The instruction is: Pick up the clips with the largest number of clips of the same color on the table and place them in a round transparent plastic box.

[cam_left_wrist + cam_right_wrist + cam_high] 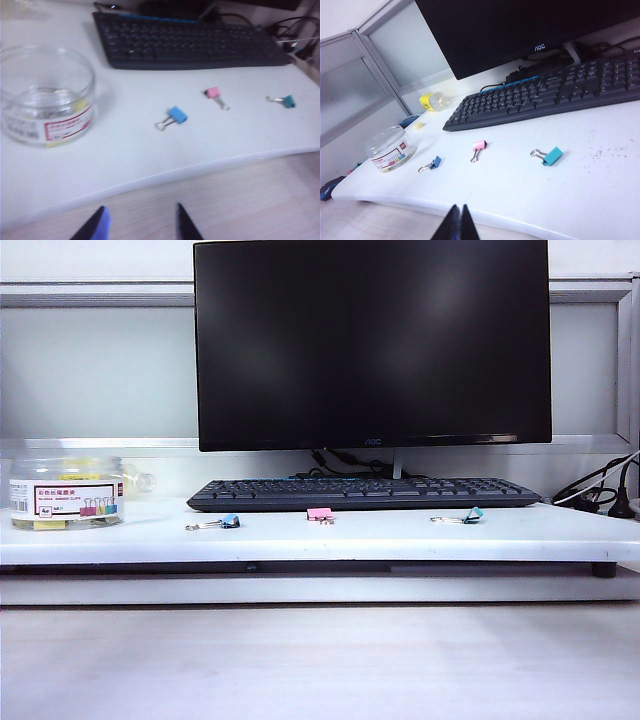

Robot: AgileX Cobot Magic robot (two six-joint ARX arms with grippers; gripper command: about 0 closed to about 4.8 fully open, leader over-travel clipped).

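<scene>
Looks finished: yellow clips (75,106) inside box (47,95), none outside. Left gripper (140,222) pulled off table, fingers apart, empty; right gripper (458,222) parked, fingers together. Next: nothing but parking.

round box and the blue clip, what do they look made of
Round box: seemingly clear, glossy plastic; you see through its wall, with a paper-like printed label. Blue clip: apparently painted metal body, matte blue, with shiny silvery wire handles; too blurred to be sure.
</scene>
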